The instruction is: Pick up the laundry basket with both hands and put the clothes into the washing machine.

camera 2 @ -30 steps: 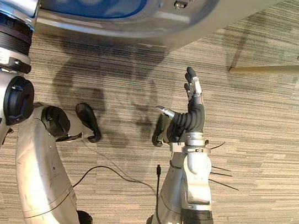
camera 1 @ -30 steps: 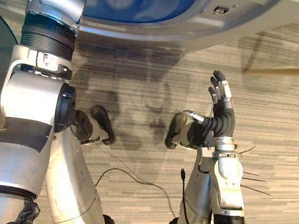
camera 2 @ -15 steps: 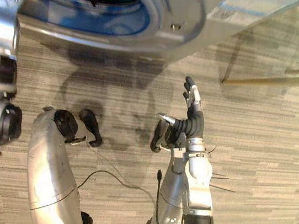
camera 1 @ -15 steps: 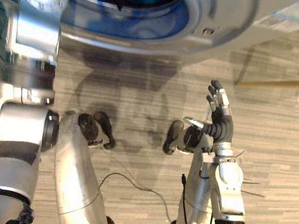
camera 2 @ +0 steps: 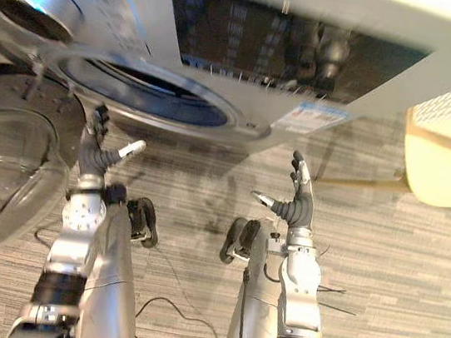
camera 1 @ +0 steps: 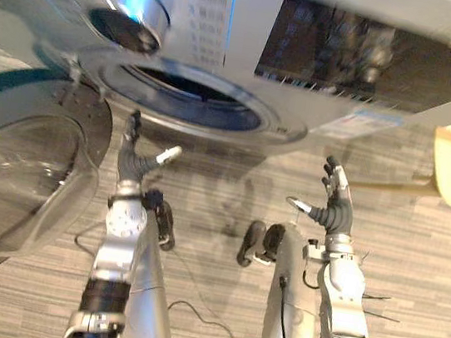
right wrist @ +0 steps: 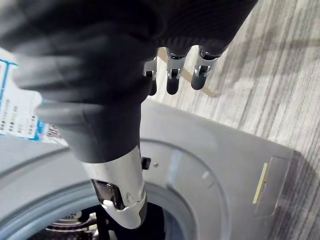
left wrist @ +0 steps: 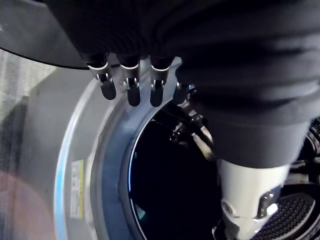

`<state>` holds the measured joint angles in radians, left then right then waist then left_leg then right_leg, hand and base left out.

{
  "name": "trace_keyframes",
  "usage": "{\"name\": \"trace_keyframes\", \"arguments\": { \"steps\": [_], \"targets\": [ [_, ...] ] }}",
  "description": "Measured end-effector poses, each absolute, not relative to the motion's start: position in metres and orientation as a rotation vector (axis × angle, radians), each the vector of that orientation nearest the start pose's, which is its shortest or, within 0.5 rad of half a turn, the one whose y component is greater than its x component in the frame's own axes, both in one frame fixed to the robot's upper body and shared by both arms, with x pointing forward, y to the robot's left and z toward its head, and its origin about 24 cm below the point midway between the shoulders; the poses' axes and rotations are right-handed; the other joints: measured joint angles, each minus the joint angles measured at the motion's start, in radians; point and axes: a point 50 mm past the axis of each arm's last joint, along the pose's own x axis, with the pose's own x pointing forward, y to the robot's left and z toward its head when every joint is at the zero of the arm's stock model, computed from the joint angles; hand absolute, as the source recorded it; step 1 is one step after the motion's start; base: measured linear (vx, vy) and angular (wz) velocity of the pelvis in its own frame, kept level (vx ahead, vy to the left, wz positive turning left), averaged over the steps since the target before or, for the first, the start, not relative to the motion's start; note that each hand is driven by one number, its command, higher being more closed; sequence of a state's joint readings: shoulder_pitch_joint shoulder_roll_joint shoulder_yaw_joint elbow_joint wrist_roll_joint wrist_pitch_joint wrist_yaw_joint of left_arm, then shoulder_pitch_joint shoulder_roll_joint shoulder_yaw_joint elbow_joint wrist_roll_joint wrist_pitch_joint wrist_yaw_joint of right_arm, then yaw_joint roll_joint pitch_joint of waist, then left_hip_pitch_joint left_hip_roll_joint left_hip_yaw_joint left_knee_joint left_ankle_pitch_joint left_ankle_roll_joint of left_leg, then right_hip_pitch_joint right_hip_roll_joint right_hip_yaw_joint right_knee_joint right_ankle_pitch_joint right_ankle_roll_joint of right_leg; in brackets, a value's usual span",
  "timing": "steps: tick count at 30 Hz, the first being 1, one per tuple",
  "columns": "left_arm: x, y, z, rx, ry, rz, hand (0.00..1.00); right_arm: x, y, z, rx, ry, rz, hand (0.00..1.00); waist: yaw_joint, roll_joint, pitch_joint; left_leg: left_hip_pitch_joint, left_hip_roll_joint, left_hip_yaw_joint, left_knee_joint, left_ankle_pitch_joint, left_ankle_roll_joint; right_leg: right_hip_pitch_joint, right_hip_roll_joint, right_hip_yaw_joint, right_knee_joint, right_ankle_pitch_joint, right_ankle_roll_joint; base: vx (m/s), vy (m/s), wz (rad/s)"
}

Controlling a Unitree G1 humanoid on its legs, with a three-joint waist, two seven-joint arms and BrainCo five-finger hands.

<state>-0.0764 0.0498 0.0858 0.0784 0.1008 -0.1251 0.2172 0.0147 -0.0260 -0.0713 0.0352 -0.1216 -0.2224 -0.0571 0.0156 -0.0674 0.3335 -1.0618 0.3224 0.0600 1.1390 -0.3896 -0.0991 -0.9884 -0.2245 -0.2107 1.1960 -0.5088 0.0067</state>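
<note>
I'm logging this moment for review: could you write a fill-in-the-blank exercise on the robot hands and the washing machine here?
1. The glass door of the washing machine stands ___.
2. That door lies on the robot's ___ side of the drum opening.
3. The left robot hand, fingers straight, holds ___.
4. The right robot hand is ___ rather than shut.
Missing words: open; left; nothing; open.

The right hand (right wrist: 100,75) hangs empty, fingers (right wrist: 172,80) straight, thumb (right wrist: 122,195) apart; past the thumb lies the grey front of the washing machine (right wrist: 220,165) with its round door rim (right wrist: 185,212); past the fingertips, striped floor (right wrist: 285,65).
</note>
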Motion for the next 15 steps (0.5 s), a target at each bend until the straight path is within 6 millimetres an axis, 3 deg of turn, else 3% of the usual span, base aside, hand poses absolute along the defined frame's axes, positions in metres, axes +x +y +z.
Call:
{"name": "trace_keyframes", "arguments": {
  "steps": [2,3,6,8,11,13,15],
  "targets": [
    [0.254,0.181,0.038,0.109,-0.065,0.259,0.00,0.244,-0.174,0.037,-0.149,-0.108,-0.120,0.00,0.001,0.009,-0.016,0.087,-0.012,0.006,-0.074,0.018,-0.008,0.098,-0.001,-0.026,-0.068,0.006,0.002,0.14,-0.073,0.31],
    [0.242,0.176,0.017,0.100,0.019,0.234,0.00,0.240,-0.176,0.024,-0.148,-0.048,-0.122,0.00,0.002,0.018,-0.038,0.177,-0.018,0.013,-0.150,0.034,-0.015,0.193,0.003,-0.047,-0.143,0.021,0.006,0.14,-0.045,0.29],
    [0.223,0.172,-0.022,0.078,0.188,0.194,0.00,0.234,-0.177,0.002,-0.159,0.053,-0.102,0.00,0.004,0.032,-0.067,0.349,-0.036,0.036,-0.289,0.068,-0.019,0.367,0.008,-0.078,-0.280,0.053,0.021,0.15,-0.014,0.20],
    [0.214,0.172,-0.041,0.081,0.278,0.186,0.00,0.231,-0.174,-0.009,-0.158,0.100,-0.088,0.00,0.006,0.030,-0.079,0.435,-0.049,0.056,-0.373,0.095,-0.017,0.445,0.004,-0.091,-0.352,0.075,0.028,0.15,-0.001,0.14],
    [0.196,0.174,-0.080,0.088,0.467,0.169,0.00,0.223,-0.168,-0.041,-0.158,0.242,-0.047,0.00,0.004,0.031,-0.116,0.564,-0.084,0.078,-0.547,0.162,-0.016,0.559,0.007,-0.111,-0.499,0.127,0.040,0.10,-0.010,0.14],
    [0.178,0.178,-0.106,0.107,0.615,0.162,0.00,0.213,-0.171,-0.068,-0.178,0.383,-0.031,0.00,-0.001,0.044,-0.134,0.659,-0.107,0.080,-0.688,0.226,-0.019,0.656,0.021,-0.141,-0.635,0.181,0.047,0.13,0.013,0.25],
    [0.169,0.181,-0.116,0.122,0.677,0.162,0.00,0.206,-0.177,-0.081,-0.197,0.457,-0.031,0.00,-0.001,0.052,-0.139,0.717,-0.121,0.080,-0.778,0.269,-0.018,0.714,0.032,-0.155,-0.717,0.215,0.052,0.11,0.026,0.20]
  ]
}}
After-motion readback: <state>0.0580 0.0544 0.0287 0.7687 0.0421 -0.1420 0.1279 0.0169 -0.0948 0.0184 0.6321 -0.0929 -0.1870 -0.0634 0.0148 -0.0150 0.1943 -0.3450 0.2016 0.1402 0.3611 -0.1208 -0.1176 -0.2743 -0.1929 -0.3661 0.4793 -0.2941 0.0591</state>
